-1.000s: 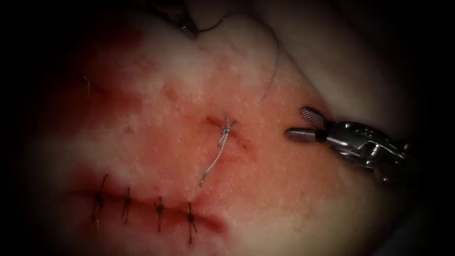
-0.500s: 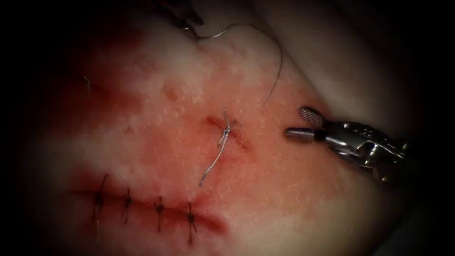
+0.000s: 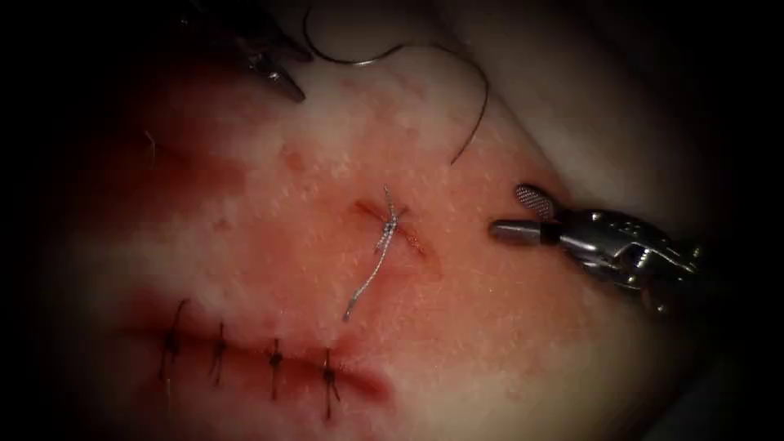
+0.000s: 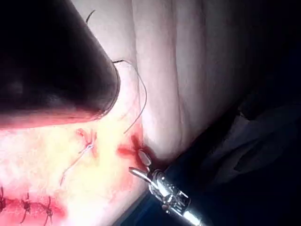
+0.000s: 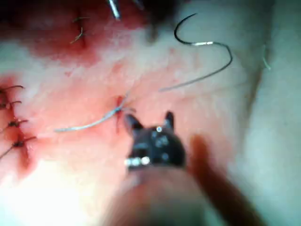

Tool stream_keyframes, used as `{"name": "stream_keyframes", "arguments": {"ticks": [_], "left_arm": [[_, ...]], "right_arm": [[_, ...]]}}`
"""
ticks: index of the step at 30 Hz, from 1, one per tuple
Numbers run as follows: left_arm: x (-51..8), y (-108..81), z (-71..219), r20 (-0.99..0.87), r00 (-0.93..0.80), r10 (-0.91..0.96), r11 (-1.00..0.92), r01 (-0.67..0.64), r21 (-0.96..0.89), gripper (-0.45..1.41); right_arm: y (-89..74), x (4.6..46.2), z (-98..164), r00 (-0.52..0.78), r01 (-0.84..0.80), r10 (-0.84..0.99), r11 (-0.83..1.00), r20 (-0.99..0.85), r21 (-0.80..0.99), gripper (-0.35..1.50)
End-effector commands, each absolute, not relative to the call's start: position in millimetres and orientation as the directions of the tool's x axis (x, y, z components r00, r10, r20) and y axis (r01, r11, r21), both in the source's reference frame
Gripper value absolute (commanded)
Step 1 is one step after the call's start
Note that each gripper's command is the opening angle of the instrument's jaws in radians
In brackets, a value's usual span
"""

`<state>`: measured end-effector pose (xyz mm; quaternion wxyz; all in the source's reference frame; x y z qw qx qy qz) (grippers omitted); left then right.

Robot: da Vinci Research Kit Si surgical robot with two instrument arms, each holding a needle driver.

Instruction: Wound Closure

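Tissue spreads across the endoscope view, pale with red fluid staining its left and middle.

Right tool comes in from the right and sits just right of the small cut. Its jaws are spread and hold nothing; the tips are close over the tissue, and I can't tell whether they touch it. It also shows in the right wrist view and the left wrist view, spread in both.

Left tool is at the upper left, well apart from the small cut. Can't tell its state or whether it holds anything.

Long stitched cut runs along the lower left, with four dark stitches across it.

Small cut lies mid-tissue, slanted, with a knot over it.

Dark thread arcs over the upper tissue, right of the left tool. Its loose end lies above and right of the small cut, near the right tool and not touching it.

The hooked, glinting arc at the thread's other end reads as the needle, though I'm not sure. It lies on the surface just right of the left tool, not in the tissue, and neither tool clearly grips it. It also shows in the right wrist view.

Pale thread tail trails from the knot down and left, loose on the tissue.
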<state>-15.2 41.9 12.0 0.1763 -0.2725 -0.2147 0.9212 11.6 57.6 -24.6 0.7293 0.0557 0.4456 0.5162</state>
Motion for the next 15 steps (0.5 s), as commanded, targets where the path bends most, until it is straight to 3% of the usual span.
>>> {"name": "stream_keyframes", "arguments": {"ticks": [1,6,15], "left_arm": [[-15.5,39.6,11.7,-0.497,-0.786,0.367,-0.873,-0.107,-0.475,0.64],[-15.3,35.0,11.2,-0.632,-0.756,0.167,-0.926,0.1,-0.365,0.59],[-17.0,30.9,13.3,-0.757,-0.648,-0.086,-0.926,0.332,-0.179,0.45]], "right_arm": [[57.4,12.1,-24.1,0.064,-0.701,0.801,0.461,-0.595,0.545,1.18],[57.4,12.1,-24.2,0.052,-0.699,0.797,0.459,-0.601,0.548,1.18],[57.4,12.1,-24.2,0.056,-0.699,0.795,0.463,-0.604,0.545,1.18]]}}
